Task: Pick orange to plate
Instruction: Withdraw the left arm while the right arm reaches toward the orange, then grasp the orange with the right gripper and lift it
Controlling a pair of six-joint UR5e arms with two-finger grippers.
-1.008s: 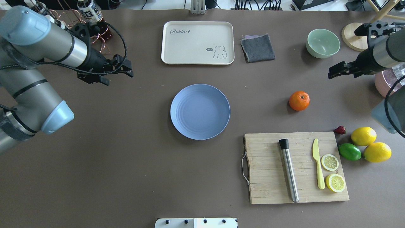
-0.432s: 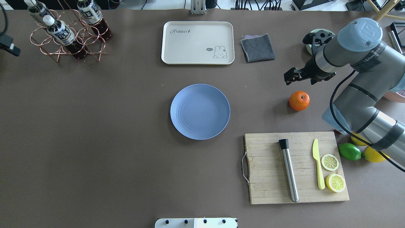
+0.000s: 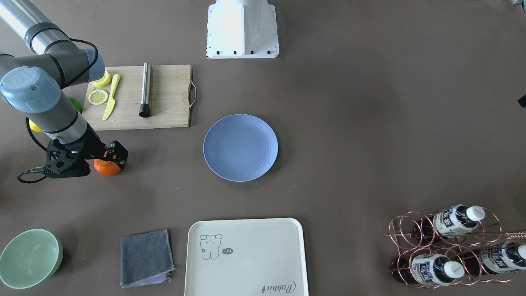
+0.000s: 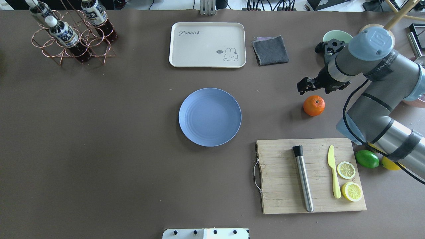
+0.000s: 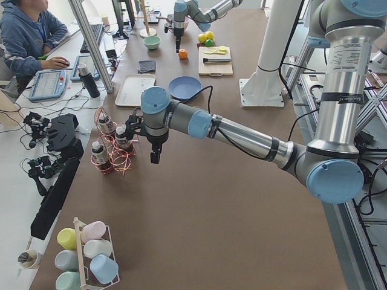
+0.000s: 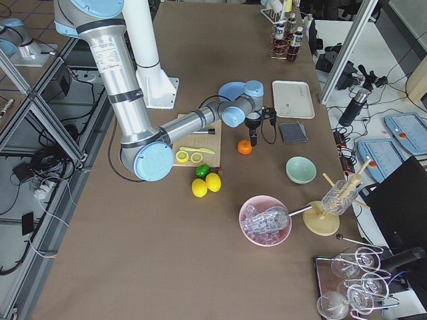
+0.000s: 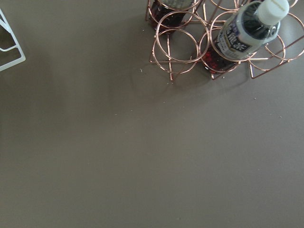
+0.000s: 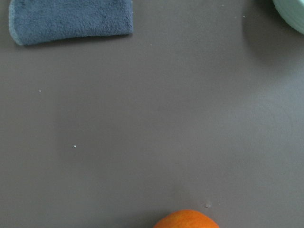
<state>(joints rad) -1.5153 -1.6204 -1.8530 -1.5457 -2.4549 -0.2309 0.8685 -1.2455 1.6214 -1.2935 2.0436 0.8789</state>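
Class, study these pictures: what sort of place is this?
Probably a robotics lab staged as a kitchen: industrial arms at a table, an operator seated alongside, aluminium framing and cables around.

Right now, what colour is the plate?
The plate is pale blue-lavender with faint rings. The overhead view shows it best.

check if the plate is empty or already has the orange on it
Empty. The plate shows only bare rings; the orange sits on the table, apart from it.
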